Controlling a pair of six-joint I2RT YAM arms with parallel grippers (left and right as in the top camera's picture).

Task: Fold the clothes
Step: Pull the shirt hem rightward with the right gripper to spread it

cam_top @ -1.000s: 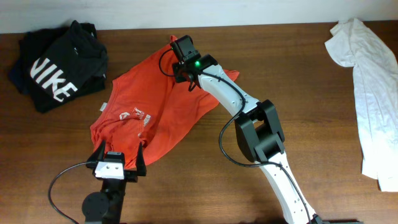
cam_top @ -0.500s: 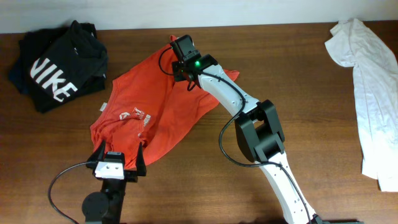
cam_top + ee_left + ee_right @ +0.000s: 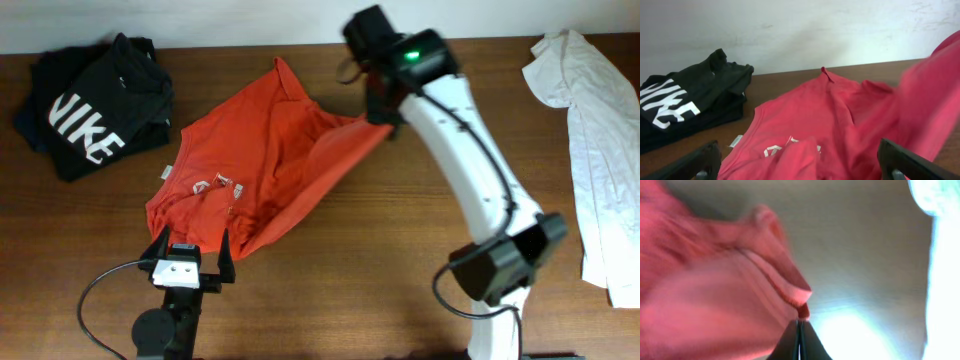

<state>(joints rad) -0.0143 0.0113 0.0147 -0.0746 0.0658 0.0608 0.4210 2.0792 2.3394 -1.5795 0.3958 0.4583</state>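
The red-orange T-shirt [image 3: 260, 170] lies crumpled on the table left of centre, its white print [image 3: 215, 185] facing up. My right gripper [image 3: 380, 110] is at the shirt's far right corner, shut on a fold of its fabric, which is pulled out into a point. In the right wrist view the closed gripper [image 3: 799, 324] pinches red cloth [image 3: 715, 280]. My left gripper [image 3: 187, 252] sits at the shirt's near hem, open wide. In the left wrist view the gripper [image 3: 800, 170] has nothing between its spread fingers [image 3: 702, 160], the shirt lying beyond them, not gripped.
A black shirt with white NIKE lettering [image 3: 90, 105] lies at the far left and also shows in the left wrist view [image 3: 680, 105]. A plain white garment [image 3: 595, 130] lies along the right edge. A white wall runs behind the wooden table [image 3: 350, 260].
My right arm has swung from the shirt's upper middle to the right, dragging the shirt's right corner with it. The shirt is now stretched rightward. The left gripper has not moved.
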